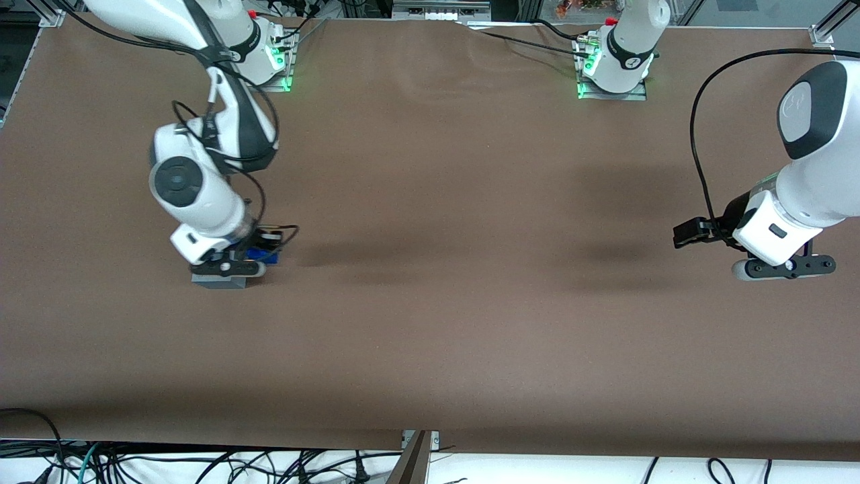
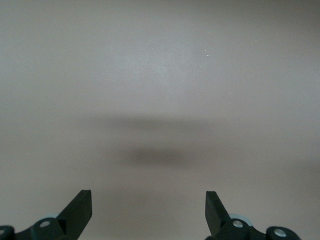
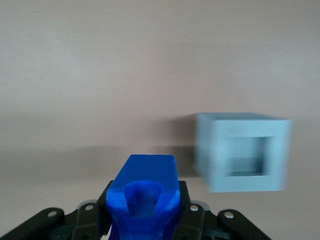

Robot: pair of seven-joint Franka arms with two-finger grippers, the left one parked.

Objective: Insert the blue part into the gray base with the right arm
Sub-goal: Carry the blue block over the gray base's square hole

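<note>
Front view, left middle of the frame: the right arm (image 1: 201, 168) is bending down over the brown table (image 1: 443, 202), its gripper (image 1: 235, 262) hanging low at the working arm's end of the table. The gripper is clenching the blue part (image 1: 262, 255), which is peeking out as a small bright patch between the black gripper body and the wrist.

The gray base (image 1: 218, 282) is sitting on the table directly under the gripper, at the left middle of the front view; only its front edge is showing below the black fingers, the rest being covered by the gripper.

Right wrist view: the blue part (image 3: 144, 197) is sitting pinched between the black fingers (image 3: 197, 220), raised above the table surface. The gray base (image 3: 243, 152) is standing apart from the part, its square recess facing the camera and showing nothing inside. A gap of bare table is lying between the part and the base here, so the part is not in the recess.
</note>
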